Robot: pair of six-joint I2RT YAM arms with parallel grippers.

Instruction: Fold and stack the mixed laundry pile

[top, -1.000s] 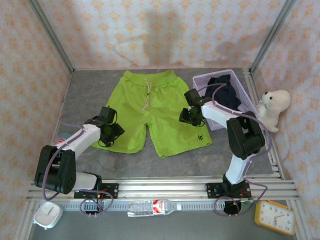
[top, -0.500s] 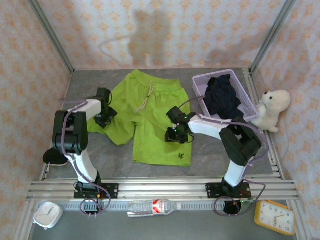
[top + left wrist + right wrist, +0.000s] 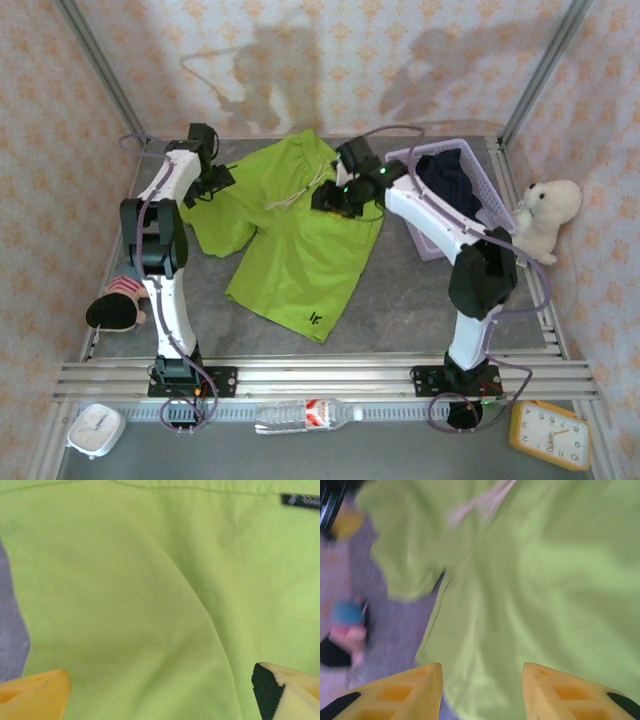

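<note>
Lime-green cloth shorts (image 3: 300, 235) sprawl rumpled mid-table. Dark navy garment (image 3: 455, 175) sits in lavender perforated plastic basket (image 3: 497, 185). Both likely light and limp; pinch at waistband corners or hems. Left gripper (image 3: 160, 680) spread wide, empty, over green cloth. Right gripper (image 3: 481, 667) half-spread; hold unclear.
</note>
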